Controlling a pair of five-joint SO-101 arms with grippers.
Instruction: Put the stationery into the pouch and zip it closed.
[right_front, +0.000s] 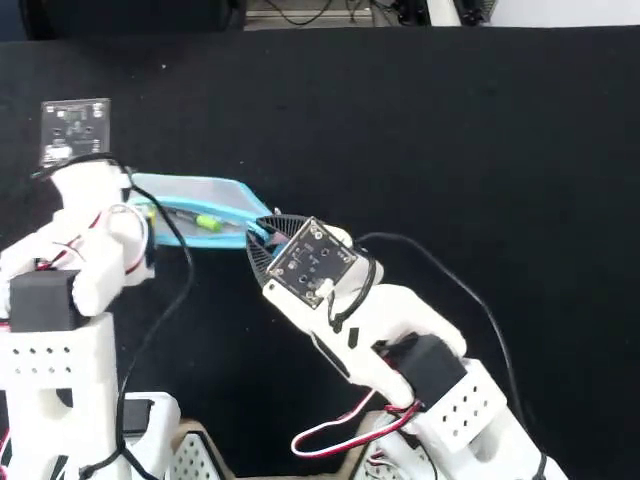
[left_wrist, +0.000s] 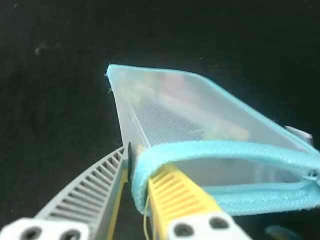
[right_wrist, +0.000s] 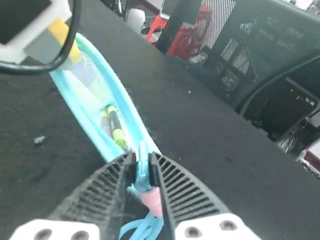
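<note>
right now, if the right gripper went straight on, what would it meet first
Likely the pouch the right gripper is shut on, bunching it over the pen inside; beyond sits the left gripper.

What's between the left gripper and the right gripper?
The teal pouch spans that stretch, a green-tipped pen inside it; the left gripper pinches one end, the right gripper the other, as the high view shows.
</note>
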